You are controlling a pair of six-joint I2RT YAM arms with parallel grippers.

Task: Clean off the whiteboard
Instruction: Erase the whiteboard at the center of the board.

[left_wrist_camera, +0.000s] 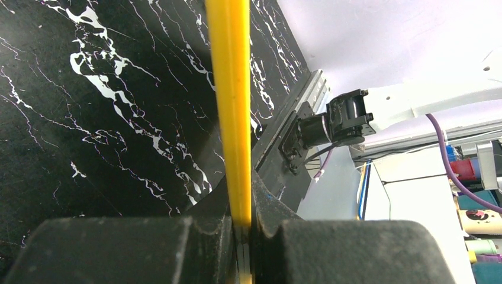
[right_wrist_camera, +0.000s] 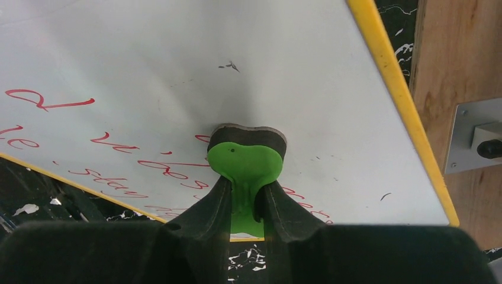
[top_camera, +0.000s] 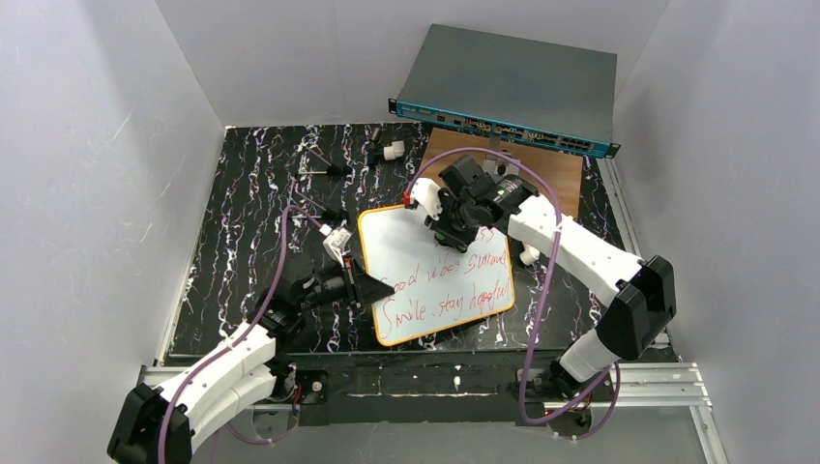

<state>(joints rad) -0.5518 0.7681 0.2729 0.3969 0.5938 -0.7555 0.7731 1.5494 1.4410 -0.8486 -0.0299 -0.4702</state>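
**A:** Which step are we on?

**B:** Wiping, partway through. Nearest us, the left gripper (top_camera: 370,290) is pinched shut on the yellow frame at the left edge of the whiteboard (top_camera: 411,246), which is held up off the desk (top_camera: 242,222).

**A:** How much is left?

**B:** Red writing (top_camera: 447,290) covers the whiteboard's near half, and the far half looks clean except for a few letters at the right. The right gripper (top_camera: 447,230), its jaws narrowly apart, grips a green eraser (right_wrist_camera: 244,163) pressed on the whiteboard just beyond the words.

**A:** And next?

**B:** Probably drag the eraser nearer across the words, with the pad flat and the frame held firm.
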